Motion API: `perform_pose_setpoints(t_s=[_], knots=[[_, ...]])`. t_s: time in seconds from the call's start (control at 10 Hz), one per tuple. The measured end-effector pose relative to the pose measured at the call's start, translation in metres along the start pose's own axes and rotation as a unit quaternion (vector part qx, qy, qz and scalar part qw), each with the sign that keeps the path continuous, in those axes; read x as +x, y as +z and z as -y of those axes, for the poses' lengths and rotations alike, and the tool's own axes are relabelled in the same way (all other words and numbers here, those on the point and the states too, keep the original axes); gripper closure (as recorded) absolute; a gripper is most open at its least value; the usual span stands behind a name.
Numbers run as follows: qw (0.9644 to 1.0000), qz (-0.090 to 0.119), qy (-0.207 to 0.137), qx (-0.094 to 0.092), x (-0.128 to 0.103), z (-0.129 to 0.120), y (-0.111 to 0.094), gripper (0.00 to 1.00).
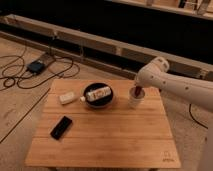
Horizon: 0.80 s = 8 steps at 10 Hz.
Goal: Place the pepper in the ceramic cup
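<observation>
Camera view: one white arm reaches in from 3 o'clock.
Pincer (137, 91): directly above the ceramic cup (135, 100), part open, clear of the pepper (137, 91).
Pepper: dark red, upright, at the cup's mouth.
Cup: on the tabletop (110, 137), at 3 o'clock of the black bowl (98, 95).

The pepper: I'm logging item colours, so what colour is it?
Dark red, seen in the camera view: the pepper sits at the white cup's mouth, under the gripper.
</observation>
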Motion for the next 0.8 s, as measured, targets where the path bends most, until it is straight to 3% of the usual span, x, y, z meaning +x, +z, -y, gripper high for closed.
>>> perform_pose_setpoints(t_s=[0.8], knots=[[0.9999, -0.011, 0.007, 0.006, -0.0035, 0.0068, -0.0067, 0.38]])
